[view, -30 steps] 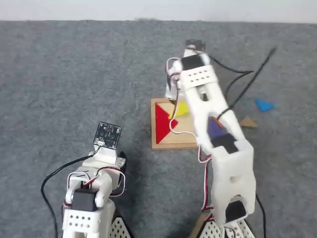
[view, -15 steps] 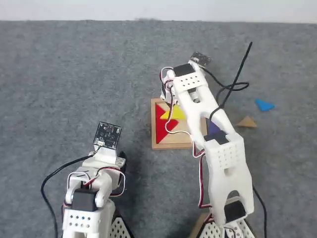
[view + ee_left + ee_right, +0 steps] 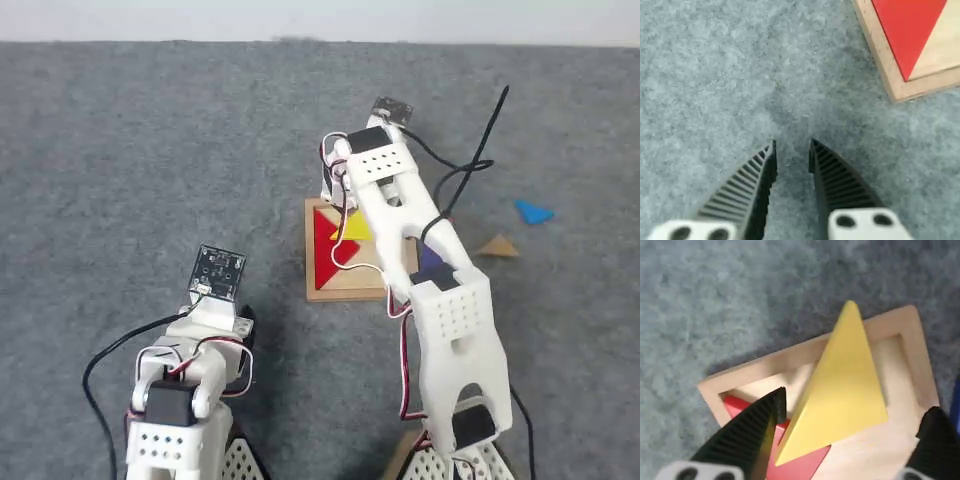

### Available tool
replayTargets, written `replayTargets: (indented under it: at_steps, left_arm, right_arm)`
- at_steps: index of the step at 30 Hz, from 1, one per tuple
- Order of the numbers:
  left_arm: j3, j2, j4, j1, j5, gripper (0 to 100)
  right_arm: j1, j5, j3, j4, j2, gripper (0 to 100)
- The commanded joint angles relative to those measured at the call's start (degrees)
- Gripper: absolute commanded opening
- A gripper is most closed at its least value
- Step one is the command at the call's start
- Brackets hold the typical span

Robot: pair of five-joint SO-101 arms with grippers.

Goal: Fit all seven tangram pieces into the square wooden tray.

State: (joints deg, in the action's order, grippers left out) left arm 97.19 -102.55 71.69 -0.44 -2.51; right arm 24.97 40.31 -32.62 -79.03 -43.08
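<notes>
You have a grey carpet (image 3: 150, 150) covering the whole table. Your right arm (image 3: 455, 330) stretches far out across it, its wrist above the square wooden tray (image 3: 345, 292) near the middle of the table. Your left arm (image 3: 185, 400) sits folded back near its base, well apart from the tray.

The tray lies flat on the carpet. A red triangle (image 3: 328, 240) lies inside it, against the rim on the left arm's side. A yellow triangle (image 3: 840, 390) sits tilted: one end overlaps the red piece and its sharp tip lies across the tray's rim, so it is not seated flat.

Your right gripper (image 3: 855, 407) is spread wide around the yellow triangle. One finger is at the piece's edge; the other stands clear of it, so nothing is clamped.

Your left gripper (image 3: 792, 147) hangs over bare carpet just beside the tray's corner, its fingers a narrow gap apart, nothing between them.

A purple piece (image 3: 432, 258) peeks out beneath the right arm. A blue triangle (image 3: 533, 212) and a tan triangle (image 3: 498, 246) lie on the carpet beyond the right arm, near each other and apart from the tray.
</notes>
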Motion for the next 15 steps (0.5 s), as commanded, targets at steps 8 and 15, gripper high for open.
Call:
replayTargets:
  at_steps: [8, 15]
  left_arm:
    - [-0.75, -0.70, 0.18, -0.44, 0.53, 10]
    - [-0.75, -0.70, 0.18, -0.44, 0.53, 10]
  right_arm:
    - [-0.13, -34.46, -12.66, -3.47, 15.69, 6.2]
    - [1.36, -42.46, -1.23, 0.66, 18.07, 0.9]
